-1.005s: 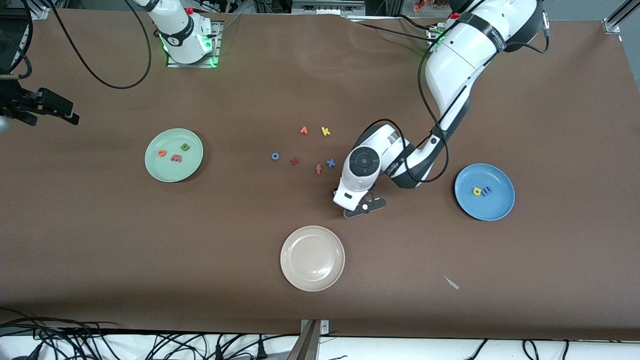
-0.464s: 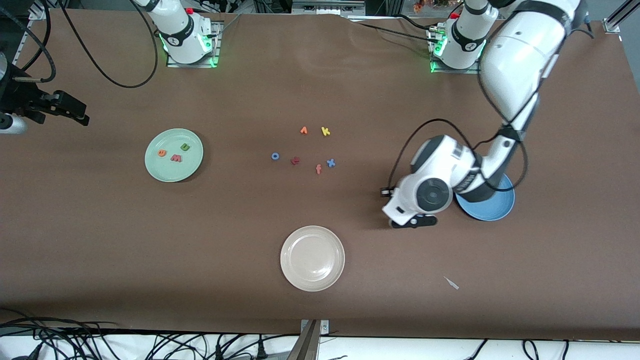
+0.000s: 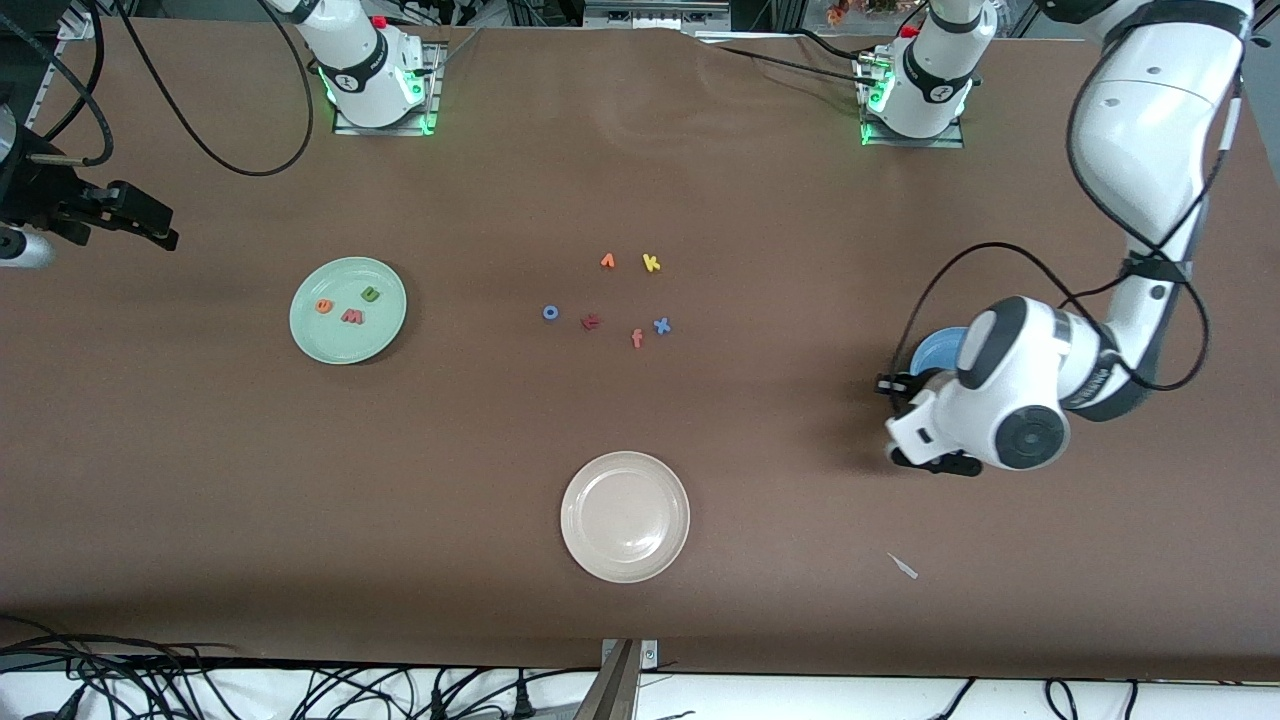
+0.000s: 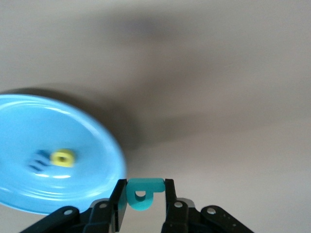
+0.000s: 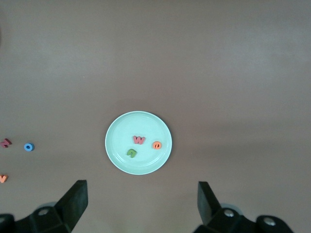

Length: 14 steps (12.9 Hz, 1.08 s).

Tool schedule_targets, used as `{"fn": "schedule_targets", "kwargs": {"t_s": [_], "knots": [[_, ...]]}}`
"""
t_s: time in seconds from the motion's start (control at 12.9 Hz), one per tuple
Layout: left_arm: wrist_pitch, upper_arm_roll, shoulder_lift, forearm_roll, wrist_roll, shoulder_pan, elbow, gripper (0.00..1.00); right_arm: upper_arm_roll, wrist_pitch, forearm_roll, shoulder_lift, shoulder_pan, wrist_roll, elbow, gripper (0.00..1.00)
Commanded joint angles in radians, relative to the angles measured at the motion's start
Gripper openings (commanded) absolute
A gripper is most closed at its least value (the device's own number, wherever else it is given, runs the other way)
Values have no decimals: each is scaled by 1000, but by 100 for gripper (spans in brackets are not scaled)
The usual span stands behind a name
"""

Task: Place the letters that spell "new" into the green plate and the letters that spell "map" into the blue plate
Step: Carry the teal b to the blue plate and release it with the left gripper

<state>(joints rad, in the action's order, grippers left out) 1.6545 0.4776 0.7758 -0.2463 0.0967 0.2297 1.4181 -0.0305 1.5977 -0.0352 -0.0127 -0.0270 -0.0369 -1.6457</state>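
Observation:
My left gripper (image 4: 143, 187) (image 3: 938, 461) is shut on the teal "a" (image 4: 142, 192) and hangs over the table just off the rim of the blue plate (image 4: 92, 133). In that plate lie the yellow "p" (image 4: 63, 158) and the blue "m" (image 4: 39, 160). In the front view the left hand hides most of the blue plate (image 3: 934, 352). The green plate (image 3: 310, 335) (image 5: 114, 162) holds the orange "e" (image 3: 323, 306), salmon "w" (image 3: 352, 316) and green "n" (image 3: 370, 294). My right gripper (image 5: 142, 194) (image 3: 150, 228) is open and empty, high above the right arm's end of the table.
Loose letters lie mid-table: orange "v" (image 3: 607, 261), yellow "k" (image 3: 651, 263), blue "o" (image 3: 550, 312), a dark red letter (image 3: 590, 321), salmon "f" (image 3: 637, 339), blue "x" (image 3: 661, 325). A cream plate (image 3: 625, 470) sits nearer the front camera. A small white scrap (image 3: 903, 566) lies near the front edge.
The left arm has swung from beside the loose letters toward the blue plate, carrying the teal "a"; its hand now covers most of that plate. The right arm has barely moved.

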Motion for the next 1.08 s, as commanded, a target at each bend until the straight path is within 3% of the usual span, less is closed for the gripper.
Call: {"fn": "schedule_targets", "kwargs": {"t_s": [0.0, 0.15, 0.23, 0.31, 1.01], "knots": [[-2, 9, -29, -54, -188, 92, 67, 22, 1, -9, -14, -24, -1, -14, -16, 100], [-2, 7, -26, -96, -261, 135, 91, 31, 3, -10, -14, -26, -2, -14, -16, 100], [-2, 7, -26, -103, -282, 151, 100, 53, 3, -18, -14, -26, -1, -15, -16, 100], [-8, 7, -26, -103, -301, 160, 100, 100, 1, -18, -14, -26, -1, -15, -16, 100], [-120, 7, -125, -102, -305, 207, 54, 100, 4, -13, -17, -24, -2, -15, -16, 100]]}}
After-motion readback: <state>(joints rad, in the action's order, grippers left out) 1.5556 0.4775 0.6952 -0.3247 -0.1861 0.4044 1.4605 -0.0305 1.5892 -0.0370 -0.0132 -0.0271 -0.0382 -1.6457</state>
